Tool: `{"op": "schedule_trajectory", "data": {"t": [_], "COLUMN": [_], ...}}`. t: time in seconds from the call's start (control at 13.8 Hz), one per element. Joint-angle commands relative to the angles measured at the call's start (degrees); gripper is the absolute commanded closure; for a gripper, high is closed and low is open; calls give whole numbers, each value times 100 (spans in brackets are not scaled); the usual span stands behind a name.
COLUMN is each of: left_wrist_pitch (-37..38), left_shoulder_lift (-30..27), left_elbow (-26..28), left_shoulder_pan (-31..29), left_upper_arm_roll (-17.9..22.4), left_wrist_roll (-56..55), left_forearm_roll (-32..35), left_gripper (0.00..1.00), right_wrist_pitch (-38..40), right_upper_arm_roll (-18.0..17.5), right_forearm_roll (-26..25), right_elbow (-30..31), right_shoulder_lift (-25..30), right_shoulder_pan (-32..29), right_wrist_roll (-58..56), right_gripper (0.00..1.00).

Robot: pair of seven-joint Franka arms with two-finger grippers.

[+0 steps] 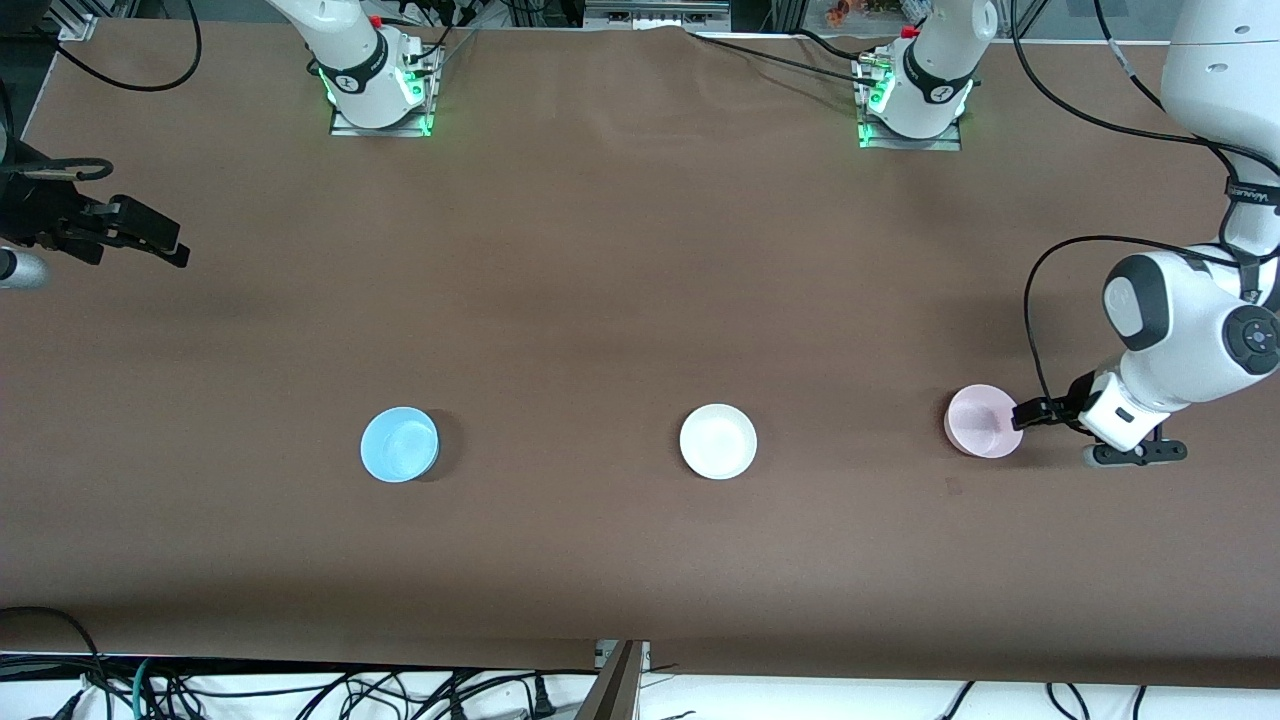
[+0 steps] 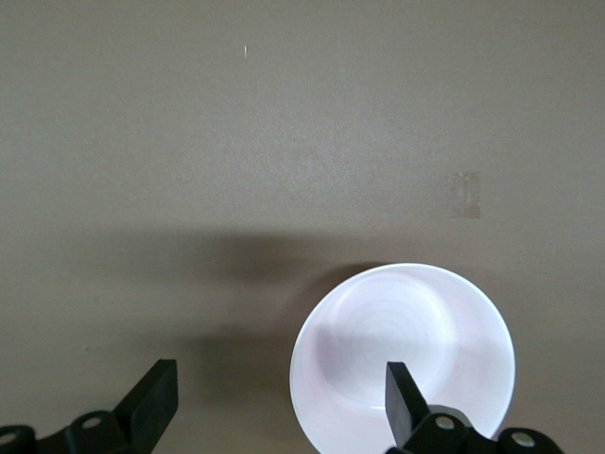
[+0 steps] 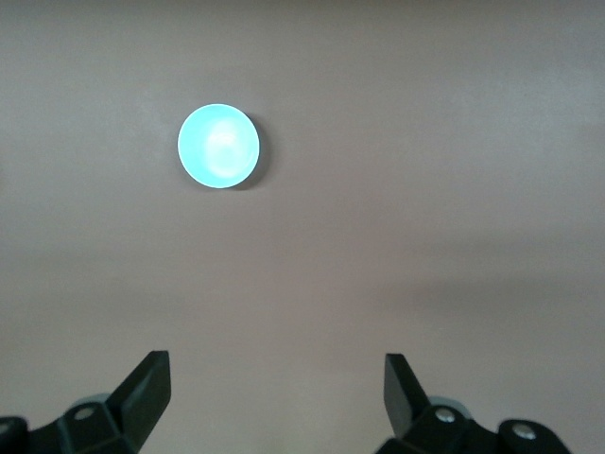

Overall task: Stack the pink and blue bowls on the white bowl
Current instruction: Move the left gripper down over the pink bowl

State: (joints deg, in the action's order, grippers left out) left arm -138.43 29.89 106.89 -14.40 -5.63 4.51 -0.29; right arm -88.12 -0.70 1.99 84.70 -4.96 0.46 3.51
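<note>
The pink bowl sits at the right of the front view, low in the frame, and in my left wrist view it fills the lower right. My left gripper is still above its rim with the fingers spread wide; one fingertip is over the bowl's inside and the other stands outside it, so nothing is gripped yet. The white bowl lies empty at lower centre, and the blue bowl at lower left, well apart from it. My right gripper waits at the upper left edge, fingers released, over bare table. By my judgement no stacking is done: both coloured bowls are still to be carried onto the white one, pink first.
</note>
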Motion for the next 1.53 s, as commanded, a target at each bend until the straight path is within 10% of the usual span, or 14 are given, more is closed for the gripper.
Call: {"op": "schedule_trajectory", "data": {"t": [0.0, 1.45], "left_wrist_pitch": [-534, -844], "left_shoulder_lift": [-106, 61], "left_elbow": [446, 517], "left_shoulder_pan": [-46, 16], "left_upper_arm_roll": [-35, -79], "left_wrist_roll": [15, -29], "left_forearm_roll": [125, 125], "left_gripper": [3, 46], "right_wrist_pitch": [14, 364], "right_upper_arm_roll": [-35, -105], "right_forearm_roll": [-23, -181], "right_elbow": [12, 29], "right_shoulder_lift": [39, 126], "right_shoulder_pan": [-29, -20], "right_wrist_roll": [-17, -26], "right_gripper": [0, 0]}}
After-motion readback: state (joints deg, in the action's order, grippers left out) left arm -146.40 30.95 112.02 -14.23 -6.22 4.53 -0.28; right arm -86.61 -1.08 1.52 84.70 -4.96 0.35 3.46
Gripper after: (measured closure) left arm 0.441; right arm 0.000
